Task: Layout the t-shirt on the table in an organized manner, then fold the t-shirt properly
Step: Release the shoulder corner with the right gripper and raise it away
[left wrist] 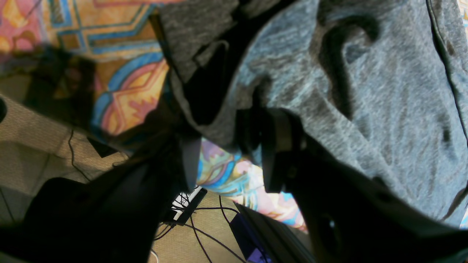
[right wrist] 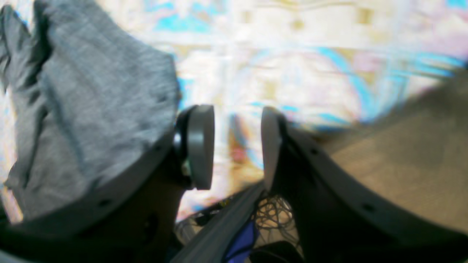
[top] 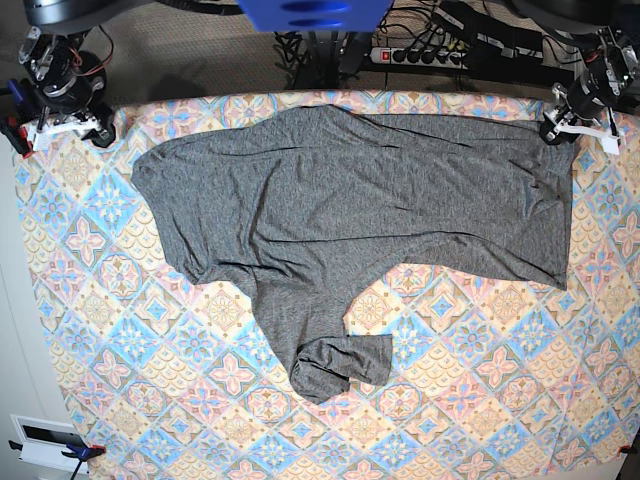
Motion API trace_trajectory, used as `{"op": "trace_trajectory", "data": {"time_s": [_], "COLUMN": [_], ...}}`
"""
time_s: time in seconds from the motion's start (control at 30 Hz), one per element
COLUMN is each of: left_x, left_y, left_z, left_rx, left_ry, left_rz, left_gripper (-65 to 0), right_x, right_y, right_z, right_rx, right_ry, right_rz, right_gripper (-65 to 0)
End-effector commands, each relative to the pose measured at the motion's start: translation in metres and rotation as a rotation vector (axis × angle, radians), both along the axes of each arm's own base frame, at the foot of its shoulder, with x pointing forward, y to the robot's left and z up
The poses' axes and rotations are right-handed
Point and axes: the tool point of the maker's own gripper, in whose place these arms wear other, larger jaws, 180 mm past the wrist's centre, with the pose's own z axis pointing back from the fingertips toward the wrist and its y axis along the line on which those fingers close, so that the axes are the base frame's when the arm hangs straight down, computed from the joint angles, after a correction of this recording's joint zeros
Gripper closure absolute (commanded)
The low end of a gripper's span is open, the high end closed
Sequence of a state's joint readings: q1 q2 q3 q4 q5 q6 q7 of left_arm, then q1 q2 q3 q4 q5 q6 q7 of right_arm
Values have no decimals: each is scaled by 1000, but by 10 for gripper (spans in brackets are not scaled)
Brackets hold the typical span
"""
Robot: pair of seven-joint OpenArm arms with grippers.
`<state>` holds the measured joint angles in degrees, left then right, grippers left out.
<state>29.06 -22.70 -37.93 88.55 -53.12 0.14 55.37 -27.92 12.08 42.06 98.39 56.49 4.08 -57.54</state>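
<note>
Left wrist view first: your left gripper has its jaws apart with nothing pinched between them, patterned cloth showing through the gap. The t-shirt is lying on the table well below the jaws, though, so if you pull that arm away fast I'd bet the knit won't snag on the finger or get dragged off the corner you've got laid out. There's also a fold of fabric doubled up near the top, which looks like a hem or sleeve edge flipped over.

Right wrist view: it's blurry, so take this loosely. The right gripper is also spread, with nothing between the pads, just the table behind them. The shirt lies below the gripper, off to the outer side of one jaw, not touching it. No snag risk there either.

Base view: the shirt is spread wide across the far half of the table, but it's not really flat. One sleeve runs down toward the near edge and its cuff is curled back on itself, and there are wrinkles fanning across the body. If you start folding from this, those creases get locked in and the fold comes out lopsided. I'd straighten that curled sleeve first. Both grippers sit at the far corners, near the table's edge, so watch you don't drag cloth off the back.
</note>
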Motion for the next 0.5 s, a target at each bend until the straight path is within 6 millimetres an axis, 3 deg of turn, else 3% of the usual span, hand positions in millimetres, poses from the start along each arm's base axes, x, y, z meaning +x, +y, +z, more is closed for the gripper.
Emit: {"op": "trace_trajectory", "data": {"time_s": [0.0,0.1,0.2,0.47], "left_x": [-9,-9,-8,-7], "left_y": [9,9,9,9], "left_z": [-1,-1,0,0], "left_rx": [35,35,35,35], "left_ry": [44,44,42,39], "left_rz": [4,4,4,4], "left_gripper": [-272,-271,-264,-206], "right_x": [4,19,10,-12], "right_y": [5,47,88,161], "right_z": [14,34,37,17], "right_rx": [-21,-23,-1,11], "right_ry": [-21,-52,-39,79], "right_rz": [50,211,335,813], "right_gripper": [-201,-131,0,0]}}
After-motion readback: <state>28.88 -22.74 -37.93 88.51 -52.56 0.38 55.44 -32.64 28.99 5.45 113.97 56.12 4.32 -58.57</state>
